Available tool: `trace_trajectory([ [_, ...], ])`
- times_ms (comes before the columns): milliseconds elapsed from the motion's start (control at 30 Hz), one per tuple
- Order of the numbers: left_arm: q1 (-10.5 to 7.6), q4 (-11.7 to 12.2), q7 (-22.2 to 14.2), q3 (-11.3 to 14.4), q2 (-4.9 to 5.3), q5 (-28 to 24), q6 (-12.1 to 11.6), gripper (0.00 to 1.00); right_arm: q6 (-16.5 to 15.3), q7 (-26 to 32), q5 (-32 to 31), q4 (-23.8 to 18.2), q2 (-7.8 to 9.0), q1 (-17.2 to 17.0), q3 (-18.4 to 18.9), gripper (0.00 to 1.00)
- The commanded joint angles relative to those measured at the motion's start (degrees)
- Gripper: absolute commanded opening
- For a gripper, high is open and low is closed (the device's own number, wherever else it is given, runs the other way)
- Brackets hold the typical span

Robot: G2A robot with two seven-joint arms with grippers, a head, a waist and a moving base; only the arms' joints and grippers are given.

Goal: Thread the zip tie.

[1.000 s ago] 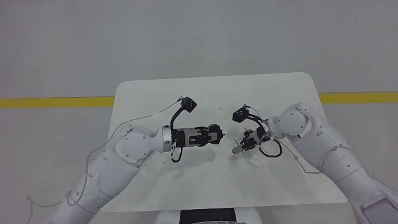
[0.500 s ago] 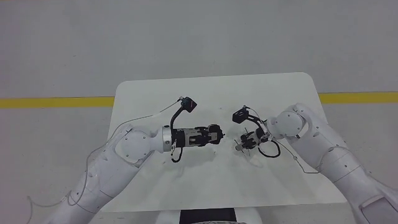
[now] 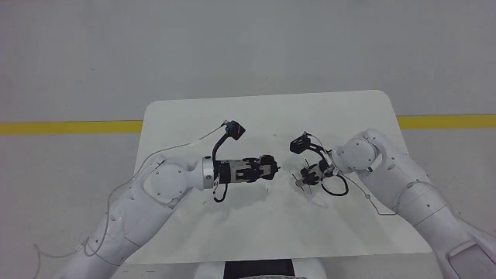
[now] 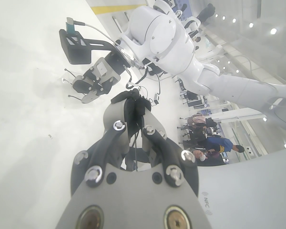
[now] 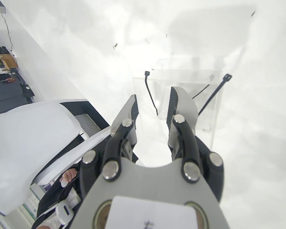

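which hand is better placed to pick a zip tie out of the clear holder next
Right, likely. The right hand is open over the clear holder, with a black zip tie seen between its fingers. The left hand is shut on a black strip and sits farther off.

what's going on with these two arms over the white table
Two robot arms are at work over a white table. The left gripper is shut on a thin black zip tie. The right gripper hovers open at a clear holder, where a curved zip tie shows between its fingers and a straight zip tie stands beside it. No tie looks threaded yet.
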Motion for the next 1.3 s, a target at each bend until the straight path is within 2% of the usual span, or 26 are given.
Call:
trace_trajectory([
  [0, 0.0, 0.0, 0.0, 0.0, 0.0, 0.0, 0.0, 0.0, 0.2, 0.0, -0.2, 0.2, -0.08, 0.1, -0.2, 0.26],
  [300, 0.0, 0.0, 0.0, 0.0, 0.0, 0.0, 0.0, 0.0, 0.6, 0.2, -0.7, 0.9, -0.5, 0.8, -1.2, 0.26],
  [567, 0.0, 0.0, 0.0, 0.0, 0.0, 0.0, 0.0, 0.0, -1.1, -0.5, 0.2, -0.6, 0.25, -0.3, 0.8, 0.3],
  [900, 0.0, 0.0, 0.0, 0.0, 0.0, 0.0, 0.0, 0.0, 1.6, -0.9, -0.1, -1.9, 1.07, -1.7, 3.0, 0.27],
  [1267, 0.0, 0.0, 0.0, 0.0, 0.0, 0.0, 0.0, 0.0, 4.2, -0.1, -2.0, -1.3, 0.59, -1.0, 1.5, 0.25],
])
